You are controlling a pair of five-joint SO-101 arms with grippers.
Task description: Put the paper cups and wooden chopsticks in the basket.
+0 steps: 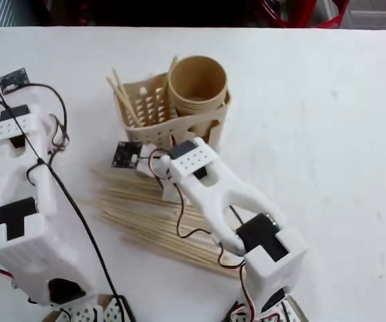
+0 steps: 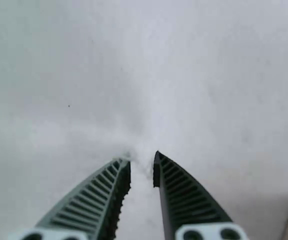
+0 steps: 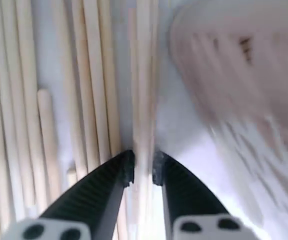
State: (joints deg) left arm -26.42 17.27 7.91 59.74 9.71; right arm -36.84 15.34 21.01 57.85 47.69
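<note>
A white table seen from above, with a pale slotted basket standing on it as the landmark. A stack of paper cups already sits upright inside the basket, and a few loose sticks lean out of its other end. The main heap of wooden chopsticks lies flat on the table just in front of the basket, on the robot's side, fanned out roughly side by side. The right arm stretches over this heap toward the basket. Its right gripper points down at the edge of the heap nearest the basket, the jaws drawn close on two or three pinched chopsticks that run lengthwise between them. The basket wall is a blur just beside it. The left arm sits folded well away from the basket. Its left gripper is over bare table, jaws a narrow gap apart with nothing between them. The sticks look light, stiff and smooth, so a thin bundle is likely to pivot or slide out if pinched near one end. A hold near the middle should keep them level, though they may need tipping upright to drop in beside the cups. The cups are light and easily crushed.
</note>
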